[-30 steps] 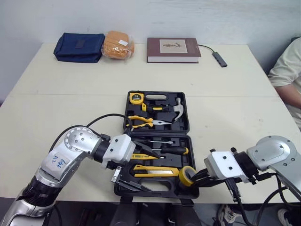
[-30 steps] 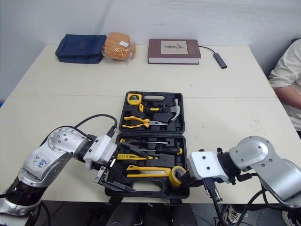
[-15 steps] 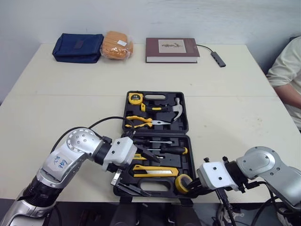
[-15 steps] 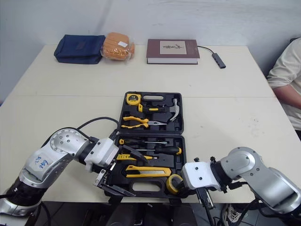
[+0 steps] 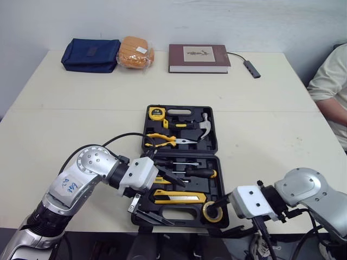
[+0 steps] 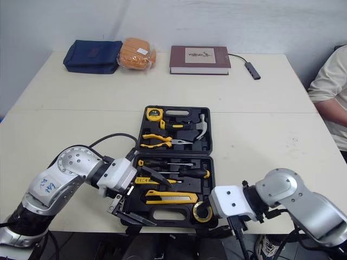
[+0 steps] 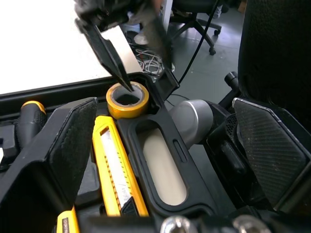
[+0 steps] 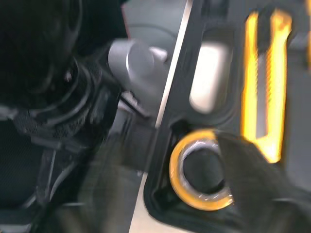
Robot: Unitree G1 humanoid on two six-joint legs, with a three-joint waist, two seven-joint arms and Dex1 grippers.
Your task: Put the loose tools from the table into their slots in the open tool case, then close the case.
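Found right gripper [image 5: 214, 218] spread apart, one finger in the hole of the tape roll [image 7: 127, 108]; left gripper [image 5: 178, 201] apart over tool case [image 5: 212, 142] on worktop [image 5: 81, 119]. Noted blue pouch [image 5: 90, 54], then book [image 5: 198, 57], cover lettering too small to read. Saw roll seated in near-right slot, clamped a second ago.

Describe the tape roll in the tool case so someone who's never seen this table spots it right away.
On the pale table sits an open black tool case. Go to the corner of the case nearest the robot, on the robot's right, just past the yellow utility knife. The tape roll lies flat there: the only ring-shaped thing, yellow with a dark hole.
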